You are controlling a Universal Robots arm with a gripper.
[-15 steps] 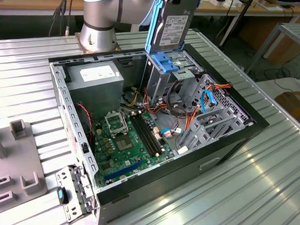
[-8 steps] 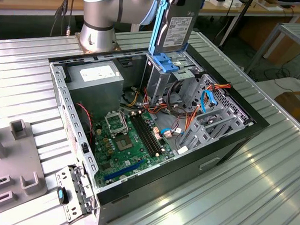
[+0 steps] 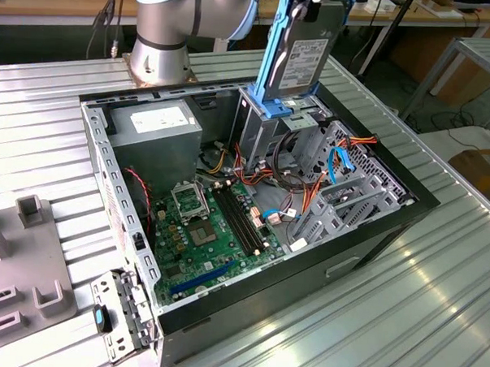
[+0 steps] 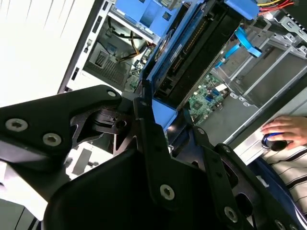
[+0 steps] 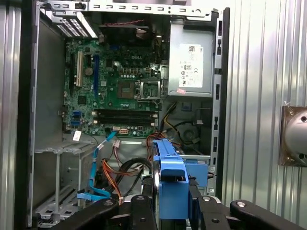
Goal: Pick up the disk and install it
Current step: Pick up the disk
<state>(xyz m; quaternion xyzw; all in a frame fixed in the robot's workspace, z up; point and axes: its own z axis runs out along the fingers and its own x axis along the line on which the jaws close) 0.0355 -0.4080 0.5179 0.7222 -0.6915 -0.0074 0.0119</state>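
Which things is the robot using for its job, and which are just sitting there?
For the job: the disk, gripped by the claw; the open computer case.
Just lying about: the grey rack beside the case; a person's hand.

Disk (image 5: 172,184) clamped betw jaws, over open PC case (image 5: 221,72), mobo (image 5: 115,72) exposed.
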